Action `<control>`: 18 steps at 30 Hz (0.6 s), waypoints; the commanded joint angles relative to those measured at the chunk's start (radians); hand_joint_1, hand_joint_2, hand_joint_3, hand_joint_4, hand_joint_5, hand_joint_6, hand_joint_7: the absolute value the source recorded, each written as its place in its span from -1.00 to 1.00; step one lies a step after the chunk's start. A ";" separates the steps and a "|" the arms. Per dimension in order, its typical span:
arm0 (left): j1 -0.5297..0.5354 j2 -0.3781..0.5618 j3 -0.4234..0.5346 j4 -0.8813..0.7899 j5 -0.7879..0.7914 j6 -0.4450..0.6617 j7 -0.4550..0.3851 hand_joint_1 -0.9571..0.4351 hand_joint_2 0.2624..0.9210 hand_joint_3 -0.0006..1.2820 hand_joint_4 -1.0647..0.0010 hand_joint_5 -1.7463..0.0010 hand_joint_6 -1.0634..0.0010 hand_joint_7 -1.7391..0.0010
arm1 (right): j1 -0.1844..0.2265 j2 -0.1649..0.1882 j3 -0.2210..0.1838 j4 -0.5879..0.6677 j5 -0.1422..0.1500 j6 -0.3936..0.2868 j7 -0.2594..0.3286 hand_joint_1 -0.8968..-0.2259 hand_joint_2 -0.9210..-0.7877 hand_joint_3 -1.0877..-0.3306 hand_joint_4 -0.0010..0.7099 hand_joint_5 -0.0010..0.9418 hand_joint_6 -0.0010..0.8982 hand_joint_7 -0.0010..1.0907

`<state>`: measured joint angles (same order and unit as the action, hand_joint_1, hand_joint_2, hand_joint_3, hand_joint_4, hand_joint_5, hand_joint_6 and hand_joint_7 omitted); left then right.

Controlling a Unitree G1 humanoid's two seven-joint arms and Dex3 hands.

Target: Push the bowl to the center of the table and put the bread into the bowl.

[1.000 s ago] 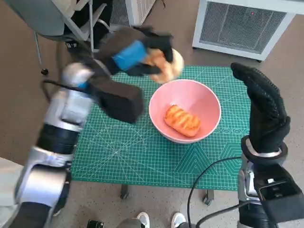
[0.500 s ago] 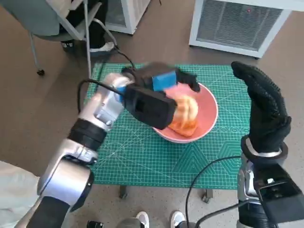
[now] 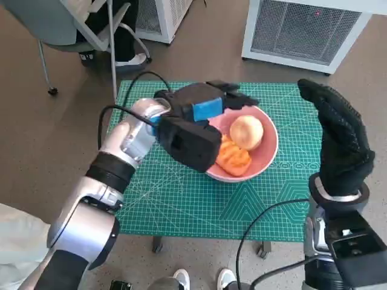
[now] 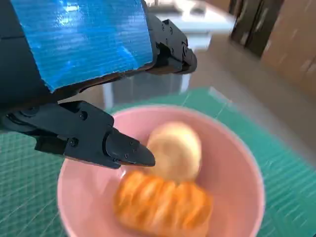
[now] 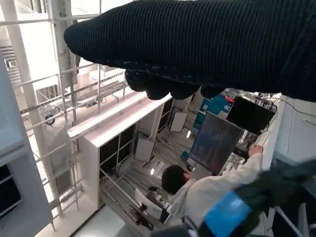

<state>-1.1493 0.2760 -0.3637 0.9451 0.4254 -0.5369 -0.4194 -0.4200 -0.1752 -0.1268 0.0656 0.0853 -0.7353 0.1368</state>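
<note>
Pink bowl is seen near the centre of the green-matted worktop, w/ two bread pieces inside: a round pale bun and a striped orange loaf, touching each other. Left hand is held over the bowl's far rim, fingers spread, nothing gripped. Right hand is raised beside the worktop's right edge, fingers extended, nothing held
</note>
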 commanded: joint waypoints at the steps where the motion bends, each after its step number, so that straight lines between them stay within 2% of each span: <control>1: 0.056 0.025 0.100 -0.016 -0.105 -0.090 0.051 -0.02 0.99 -0.94 0.81 0.99 0.48 0.98 | 0.012 -0.003 -0.011 -0.020 -0.009 0.030 -0.016 0.49 -1.00 0.52 0.25 -0.99 -0.70 0.24; 7: 0.140 0.008 0.221 -0.086 -0.250 -0.170 0.091 -0.08 1.00 -0.77 0.67 0.96 0.42 0.96 | -0.006 -0.006 -0.022 -0.038 -0.020 0.056 -0.031 0.49 -1.00 0.53 0.23 -0.99 -0.69 0.24; 14: 0.285 -0.054 0.333 -0.263 -0.472 -0.138 0.065 -0.13 1.00 -0.58 0.58 0.95 0.39 0.94 | -0.054 -0.005 -0.034 -0.051 -0.066 0.103 -0.078 0.46 -1.00 0.52 0.21 -1.00 -0.69 0.25; 16: 0.350 -0.079 0.354 -0.357 -0.545 -0.101 0.056 -0.14 1.00 -0.52 0.55 0.94 0.40 0.92 | -0.084 0.000 -0.035 -0.055 -0.085 0.127 -0.099 0.46 -1.00 0.52 0.20 -1.00 -0.69 0.26; 18: 0.404 -0.099 0.365 -0.446 -0.593 -0.055 0.056 -0.12 1.00 -0.47 0.53 0.93 0.69 0.57 | -0.108 0.005 -0.034 -0.058 -0.100 0.149 -0.116 0.48 -1.00 0.51 0.18 -1.00 -0.70 0.26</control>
<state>-0.8199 0.2166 -0.0207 0.6176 -0.0933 -0.6411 -0.3556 -0.5006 -0.1759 -0.1566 0.0126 0.0096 -0.6240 0.0506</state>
